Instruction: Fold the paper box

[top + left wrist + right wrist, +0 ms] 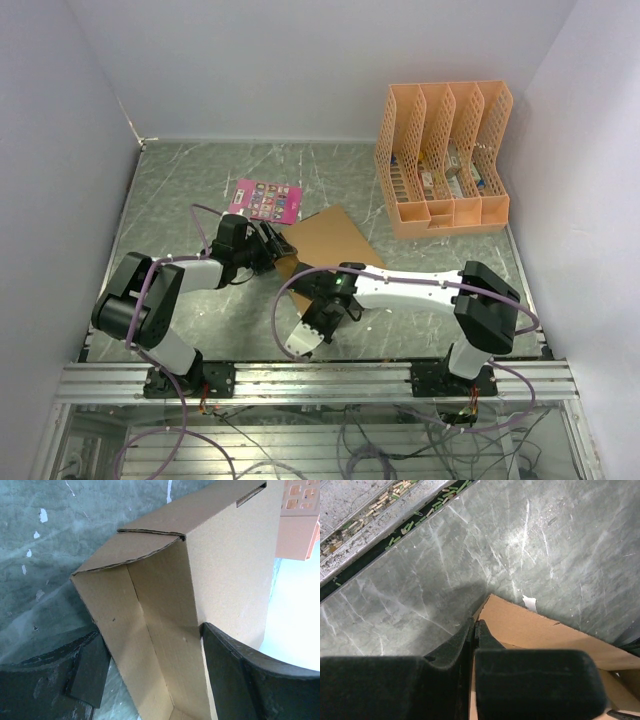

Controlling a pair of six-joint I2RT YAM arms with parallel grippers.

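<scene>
The paper box is brown corrugated cardboard, partly formed, lying on the table's middle. In the left wrist view its open end faces me, with a curved flap on top. My left gripper straddles that end with the jaws wide. Both fingers press its outer walls. In the top view this gripper sits at the box's left end. My right gripper is shut, pinching an edge of the box near one corner, at its near side under the right arm.
An orange lattice file organizer stands at the back right and also shows in the left wrist view. A pink printed card lies just behind the box. The aluminium rail runs along the near table edge. White walls enclose the table.
</scene>
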